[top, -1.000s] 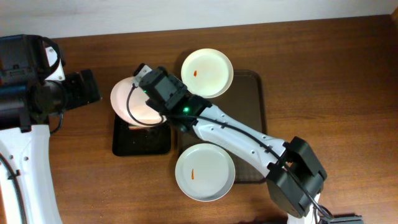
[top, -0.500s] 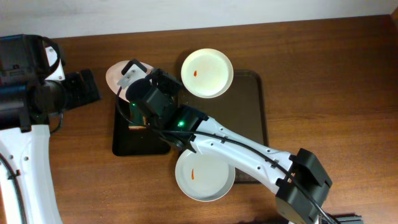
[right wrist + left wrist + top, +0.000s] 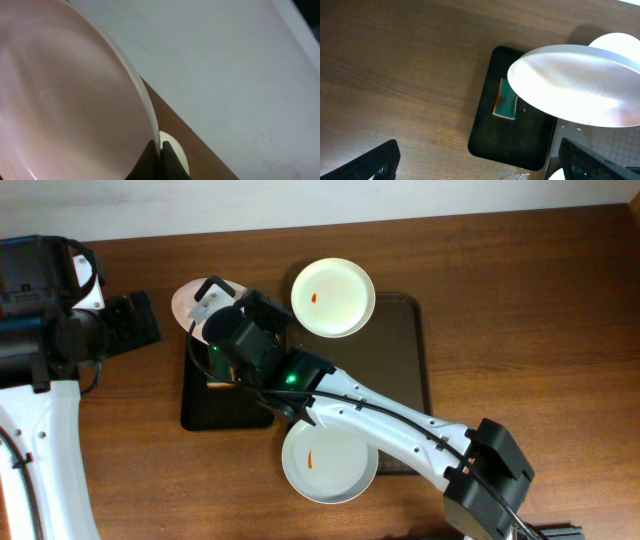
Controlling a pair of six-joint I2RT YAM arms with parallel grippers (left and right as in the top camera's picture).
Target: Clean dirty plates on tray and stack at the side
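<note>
One plate, half hidden, sits pinched in right fingers; left fingers gape.

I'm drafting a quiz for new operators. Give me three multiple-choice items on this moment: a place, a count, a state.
1. The sponge lies: A) on the small black tray B) on the brown tray C) held in the air
2. Red smears seen from overhead: A) one B) two C) three
3. The third plate is: A) flat on the brown tray B) stacked on another C) gripped by its rim, tilted, in the right gripper
Key: 1 A, it rests on that tray's base. 2 B, one on each flat plate. 3 C, the right wrist view shows its rim clamped.
</note>
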